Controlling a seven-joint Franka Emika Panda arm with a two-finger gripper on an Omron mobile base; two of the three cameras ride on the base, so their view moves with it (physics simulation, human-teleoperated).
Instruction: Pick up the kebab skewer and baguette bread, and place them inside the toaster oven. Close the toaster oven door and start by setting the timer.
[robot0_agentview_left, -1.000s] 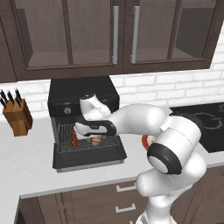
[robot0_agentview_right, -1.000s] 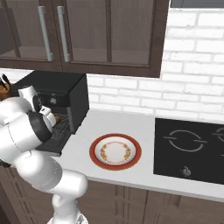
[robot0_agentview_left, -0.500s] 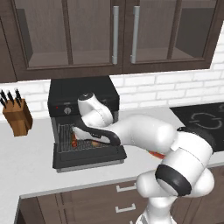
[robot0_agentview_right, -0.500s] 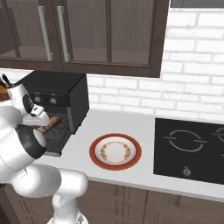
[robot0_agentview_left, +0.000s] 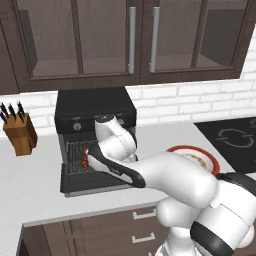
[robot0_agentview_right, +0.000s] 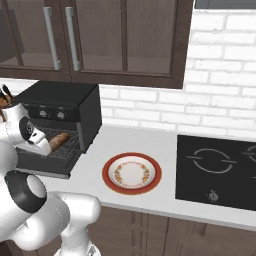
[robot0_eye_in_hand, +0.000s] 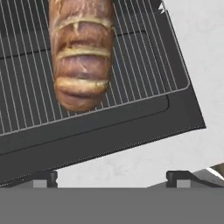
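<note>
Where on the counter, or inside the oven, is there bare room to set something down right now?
Bare counter lies between the toaster oven and the plate, and between the knife block and the oven. On the wire rack, bare grid lies beside the baguette bread. The oven mouth is crowded: the open gripper hovers over the toaster oven door.

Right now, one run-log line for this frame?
golden-brown slashed baguette loaf: on wire rack | black toaster oven door: open | tool: open, empty

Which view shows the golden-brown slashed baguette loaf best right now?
The hand view: the golden-brown slashed baguette loaf lies large and unobstructed on the wire rack. The right base view shows it small inside the black toaster oven; in the left base view I can't make it out.
</note>
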